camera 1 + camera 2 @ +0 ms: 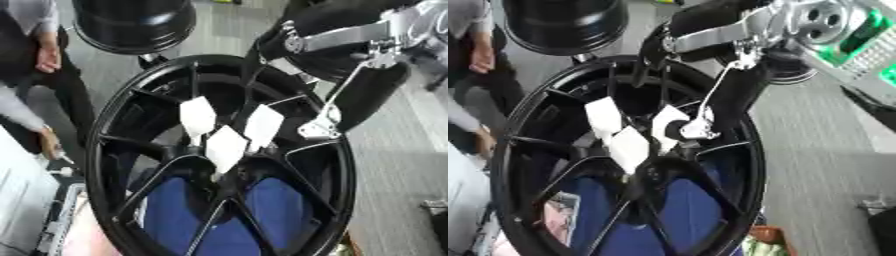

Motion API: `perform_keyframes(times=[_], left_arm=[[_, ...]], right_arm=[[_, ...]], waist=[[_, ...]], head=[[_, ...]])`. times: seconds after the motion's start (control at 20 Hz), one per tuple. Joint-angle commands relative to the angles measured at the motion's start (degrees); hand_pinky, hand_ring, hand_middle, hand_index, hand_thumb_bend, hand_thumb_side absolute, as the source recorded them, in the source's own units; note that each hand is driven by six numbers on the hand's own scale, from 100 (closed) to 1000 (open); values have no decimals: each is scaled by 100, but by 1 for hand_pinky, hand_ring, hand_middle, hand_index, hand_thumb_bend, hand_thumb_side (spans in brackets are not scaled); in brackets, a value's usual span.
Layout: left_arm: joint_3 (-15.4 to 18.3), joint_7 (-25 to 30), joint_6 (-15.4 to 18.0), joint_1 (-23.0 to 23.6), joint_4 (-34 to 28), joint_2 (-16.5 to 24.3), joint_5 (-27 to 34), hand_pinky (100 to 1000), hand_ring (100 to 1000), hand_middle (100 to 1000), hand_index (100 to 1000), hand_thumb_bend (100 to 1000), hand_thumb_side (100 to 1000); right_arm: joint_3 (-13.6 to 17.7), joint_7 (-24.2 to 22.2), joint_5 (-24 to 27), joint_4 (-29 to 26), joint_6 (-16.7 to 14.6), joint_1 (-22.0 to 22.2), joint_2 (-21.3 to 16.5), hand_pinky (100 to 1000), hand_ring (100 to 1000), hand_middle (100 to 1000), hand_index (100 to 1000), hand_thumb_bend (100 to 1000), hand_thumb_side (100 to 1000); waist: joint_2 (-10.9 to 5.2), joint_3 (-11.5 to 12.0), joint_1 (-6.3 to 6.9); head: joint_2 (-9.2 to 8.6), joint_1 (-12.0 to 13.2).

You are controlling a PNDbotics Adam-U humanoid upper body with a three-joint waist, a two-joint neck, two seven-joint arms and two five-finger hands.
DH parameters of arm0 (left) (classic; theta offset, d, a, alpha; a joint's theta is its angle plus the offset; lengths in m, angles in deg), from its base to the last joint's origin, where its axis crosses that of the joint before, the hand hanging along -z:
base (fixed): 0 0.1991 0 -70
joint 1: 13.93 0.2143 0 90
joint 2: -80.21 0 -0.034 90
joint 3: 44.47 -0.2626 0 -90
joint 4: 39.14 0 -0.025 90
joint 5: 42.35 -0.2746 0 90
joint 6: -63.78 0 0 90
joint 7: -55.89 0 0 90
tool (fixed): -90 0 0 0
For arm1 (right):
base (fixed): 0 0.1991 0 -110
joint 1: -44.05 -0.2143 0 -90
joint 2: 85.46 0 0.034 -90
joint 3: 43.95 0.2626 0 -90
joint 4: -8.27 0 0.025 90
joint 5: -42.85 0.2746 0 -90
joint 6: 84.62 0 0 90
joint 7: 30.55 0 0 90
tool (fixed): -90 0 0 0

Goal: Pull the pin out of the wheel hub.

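glossy black spoked wheel hub (131, 150) (white tags (226, 146) at centre)

The wheel hub (223, 160) fills the middle of the view. Three tags (226, 145) sit at its centre, close together. The right robot hand (710, 107) reaches in from the upper right, just beside them. A second wheel (136, 22) stands behind, upper left.

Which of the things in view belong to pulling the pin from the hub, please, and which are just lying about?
Job in hand:
- black wheel hub
- white tags at its centre, probably marking the pins
- right arm reaching in; its hand is visible

Lying about:
- second black rim behind
- blue cloth showing through the spokes
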Motion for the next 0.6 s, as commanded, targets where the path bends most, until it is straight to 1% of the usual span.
perform_keyframes(times=[0.05, 0.3, 0.6], left_arm=[[57, -16, 13, -140, -97, 61, 14, 663, 718, 496, 794, 100, 717], [66, -13, 21, -212, -97, 65, 24, 663, 718, 495, 794, 100, 718], [77, -10, 20, -237, -97, 65, 38, 663, 718, 494, 795, 100, 719]], right_arm=[[138, 9, -98, 116, -65, -3, -69, 915, 913, 882, 870, 310, 293], [176, 172, -137, 246, -220, 110, -80, 918, 916, 885, 869, 301, 284], [179, 240, -76, 359, -381, 215, -104, 924, 918, 886, 872, 341, 250]], waist=[[-37, 31, 27], [87, 94, 26], [155, 136, 10]], head=[[-126, -33], [-213, -66], [-240, -53]])
